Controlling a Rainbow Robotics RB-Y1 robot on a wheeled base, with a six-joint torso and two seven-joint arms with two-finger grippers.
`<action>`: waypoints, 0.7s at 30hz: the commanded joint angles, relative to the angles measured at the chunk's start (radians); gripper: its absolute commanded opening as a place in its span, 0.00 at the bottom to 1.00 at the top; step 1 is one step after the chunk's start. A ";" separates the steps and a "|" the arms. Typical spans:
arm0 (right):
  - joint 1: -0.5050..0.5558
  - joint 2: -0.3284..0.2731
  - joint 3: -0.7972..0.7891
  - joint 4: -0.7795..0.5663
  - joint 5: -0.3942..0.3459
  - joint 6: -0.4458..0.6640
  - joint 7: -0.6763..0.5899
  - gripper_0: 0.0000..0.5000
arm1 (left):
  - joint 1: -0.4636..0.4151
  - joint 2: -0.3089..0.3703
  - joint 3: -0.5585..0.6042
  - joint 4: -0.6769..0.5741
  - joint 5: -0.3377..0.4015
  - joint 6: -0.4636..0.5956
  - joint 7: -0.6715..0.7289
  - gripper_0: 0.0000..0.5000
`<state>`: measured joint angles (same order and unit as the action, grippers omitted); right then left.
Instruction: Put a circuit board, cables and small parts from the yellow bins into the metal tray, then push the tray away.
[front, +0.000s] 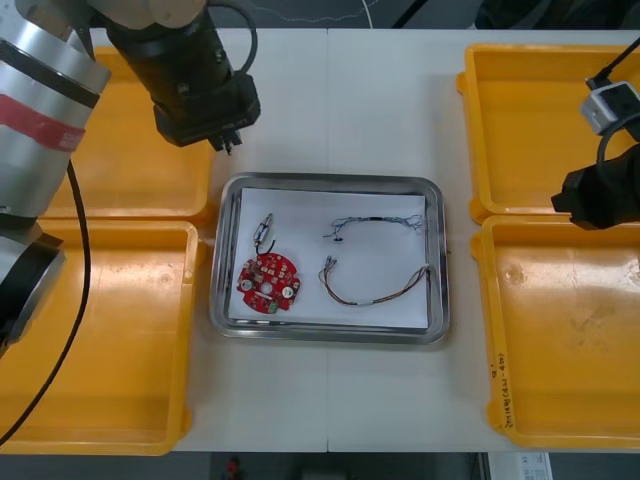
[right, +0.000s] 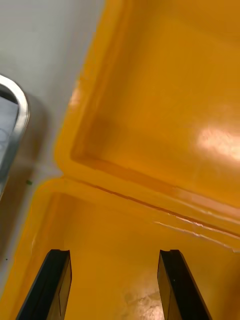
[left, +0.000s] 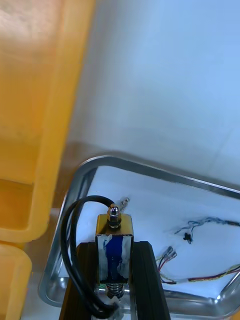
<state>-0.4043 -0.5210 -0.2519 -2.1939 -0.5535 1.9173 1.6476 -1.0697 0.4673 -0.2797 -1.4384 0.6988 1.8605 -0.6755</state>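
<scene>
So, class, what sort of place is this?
Probably an electronics kitting bench: yellow bins flank a metal tray holding a red circuit board and cables; the left gripper holds a small metal part near its far edge, the right gripper hangs open over a bin.

Handwritten black marks on rim of near-right yellow bin (front: 497, 392) — too small to read, no other txt.

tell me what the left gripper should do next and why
Probably shift over the metal tray and lower toward bare white space before opening. The left gripper is shut on a small metal part by the tray's far left corner; the circuit board and cables lie inside. The right gripper hangs over a yellow bin.
</scene>
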 joint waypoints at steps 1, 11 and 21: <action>0.062 -0.065 -0.101 -0.035 -0.006 0.003 -0.014 1.00 | -0.012 0.025 -0.091 -0.097 0.042 -0.026 0.068 0.00; 0.182 -0.079 -0.199 -0.035 0.004 0.003 -0.040 1.00 | 0.016 0.014 -0.283 -0.117 0.090 -0.155 0.077 0.00; 0.246 -0.039 -0.211 -0.035 -0.029 0.003 -0.075 1.00 | 0.036 0.014 -0.434 -0.106 0.097 -0.215 0.073 0.00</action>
<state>-0.1827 -0.5650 -0.4256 -2.1944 -0.5669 1.9173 1.6138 -1.0441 0.4675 -0.6752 -1.5194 0.7839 1.6654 -0.6732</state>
